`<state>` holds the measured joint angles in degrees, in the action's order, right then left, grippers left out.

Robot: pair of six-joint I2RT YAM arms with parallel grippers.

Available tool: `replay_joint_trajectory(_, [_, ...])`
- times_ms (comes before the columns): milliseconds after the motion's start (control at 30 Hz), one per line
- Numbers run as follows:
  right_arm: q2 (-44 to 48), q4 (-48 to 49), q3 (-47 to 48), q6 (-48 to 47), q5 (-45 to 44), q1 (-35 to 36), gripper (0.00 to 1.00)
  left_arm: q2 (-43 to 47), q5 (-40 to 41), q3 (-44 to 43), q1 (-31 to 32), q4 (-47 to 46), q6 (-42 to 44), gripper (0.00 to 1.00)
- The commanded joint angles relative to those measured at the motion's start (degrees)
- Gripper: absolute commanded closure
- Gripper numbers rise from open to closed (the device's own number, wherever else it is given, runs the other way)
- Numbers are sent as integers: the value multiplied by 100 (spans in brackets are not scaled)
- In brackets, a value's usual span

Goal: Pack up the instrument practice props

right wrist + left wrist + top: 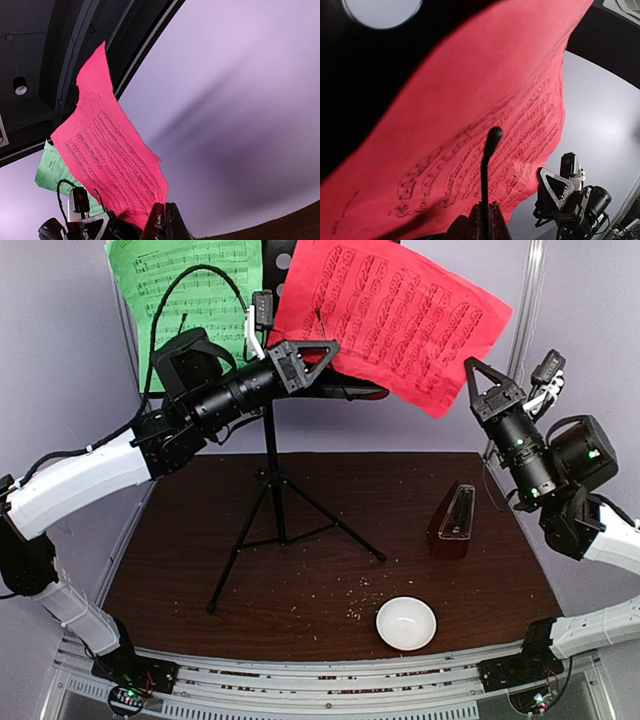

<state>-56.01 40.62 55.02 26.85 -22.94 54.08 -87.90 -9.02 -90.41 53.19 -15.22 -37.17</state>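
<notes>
The black tripod music stand [275, 500] stands at the table's back middle. It bears a green music sheet [180, 290] on the left and a red music sheet [390, 310], tilted down to the right. My left gripper [330, 345] is at the stand's shelf, shut on its thin black page-holder wire [487, 160], with the red sheet [470, 100] right behind it. My right gripper [472, 365] is shut on the red sheet's lower right edge [150, 200]. The red-brown pyramid metronome [453, 523] stands upright on the table at the right, untouched.
A white bowl [406, 623] sits near the table's front edge, right of middle. The stand's three legs spread over the table's middle. Crumbs are scattered on the dark brown tabletop [180, 570]. A purple wall is close behind the stand.
</notes>
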Motion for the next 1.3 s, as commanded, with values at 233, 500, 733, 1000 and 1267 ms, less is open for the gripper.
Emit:
replay_joint_trajectory(233, [1721,-1911,-1136,-18,-1408,-4,100,269,-147,138,-92,-6,351,72])
replay_joint_trajectory(500, [2003,-3330,-2242,1229,-1600,-12,100,572,-735,544,-124,-49,579,39])
replay_joint_trajectory(733, [1909,-3928,-2981,2078,-1505,-19,100,1102,-921,1317,-124,203,1010,24])
replay_joint_trajectory(1000, [1261,-3896,-3782,2970,-1020,-31,100,1618,-1036,2320,-124,192,1243,19])
replay_joint_trajectory(1267, [-207,-3508,-3296,2454,-998,-38,100,1964,-1090,2963,-132,280,1402,16])
